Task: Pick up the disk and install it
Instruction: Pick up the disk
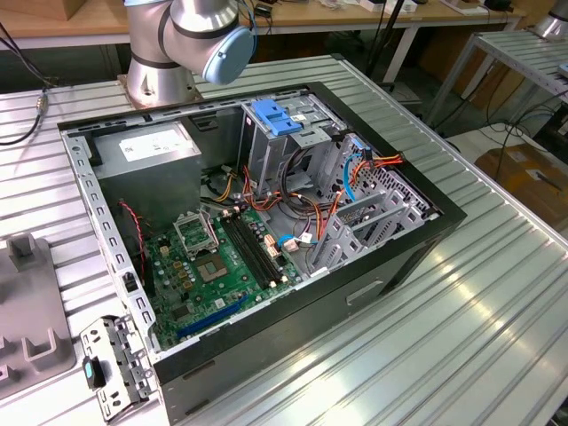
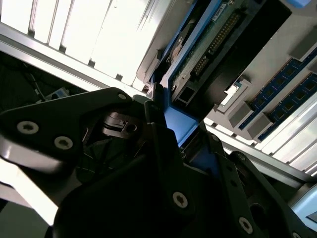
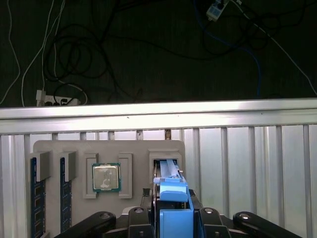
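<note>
**Exterior view.** The robot arm (image 1: 191, 35) rose from a ribbed aluminium table (image 1: 461, 337) behind an open computer case (image 1: 399, 257). The case showed its motherboard (image 1: 222, 266), its power supply (image 1: 146, 151) and a light-blue bracket (image 1: 275, 120) on top of the drive cage. A grey fixture tray (image 1: 27, 302) lay at the exterior view's left edge.

**Second wrist view.** The gripper (image 2: 181, 131) had its black fingers (image 2: 158, 134) pressed against the blue rail of the disk (image 2: 208, 44). The disk's circuit-board face and connector were turned toward the camera. Memory modules (image 2: 297, 84) sat in grey holders beyond it.

**First wrist view.** The gripper (image 3: 173, 213) was closed to the disk's width and clamped the disk (image 3: 173, 193), which stood on edge between the fingers. The disk's far end was at a pocket of the fixture tray (image 3: 133, 148); whether it rested in the pocket or was clear of it could not be told. A processor chip (image 3: 106, 177) occupied the neighbouring pocket, and memory modules (image 3: 35, 198) stood beyond that.
</note>
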You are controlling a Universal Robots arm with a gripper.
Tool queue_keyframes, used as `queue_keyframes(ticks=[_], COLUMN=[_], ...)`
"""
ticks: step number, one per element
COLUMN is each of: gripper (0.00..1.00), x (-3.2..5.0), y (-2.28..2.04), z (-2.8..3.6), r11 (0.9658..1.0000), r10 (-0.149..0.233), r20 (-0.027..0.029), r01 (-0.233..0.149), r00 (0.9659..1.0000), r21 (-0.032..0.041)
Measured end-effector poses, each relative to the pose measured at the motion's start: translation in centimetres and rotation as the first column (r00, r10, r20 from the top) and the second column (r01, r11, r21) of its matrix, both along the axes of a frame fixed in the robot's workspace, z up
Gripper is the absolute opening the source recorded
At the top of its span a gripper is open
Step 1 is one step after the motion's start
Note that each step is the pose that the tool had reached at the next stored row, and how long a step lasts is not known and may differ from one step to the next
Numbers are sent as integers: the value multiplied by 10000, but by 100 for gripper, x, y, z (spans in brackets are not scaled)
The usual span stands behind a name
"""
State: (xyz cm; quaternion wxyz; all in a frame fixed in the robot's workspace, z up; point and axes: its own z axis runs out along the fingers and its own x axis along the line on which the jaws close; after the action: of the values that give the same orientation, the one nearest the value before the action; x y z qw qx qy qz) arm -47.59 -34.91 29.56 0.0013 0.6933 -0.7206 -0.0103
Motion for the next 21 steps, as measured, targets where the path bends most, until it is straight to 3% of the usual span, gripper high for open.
queue_keyframes(ticks=[10, 21], gripper=[37, 37], x=[1, 1], y=[0, 0], z=[3, 99], r11=[10000, 10000], r10=[-85, -85], r20=[0, -6], r01=[85, 85], r00=[10000, 10000], r21=[1, 7])
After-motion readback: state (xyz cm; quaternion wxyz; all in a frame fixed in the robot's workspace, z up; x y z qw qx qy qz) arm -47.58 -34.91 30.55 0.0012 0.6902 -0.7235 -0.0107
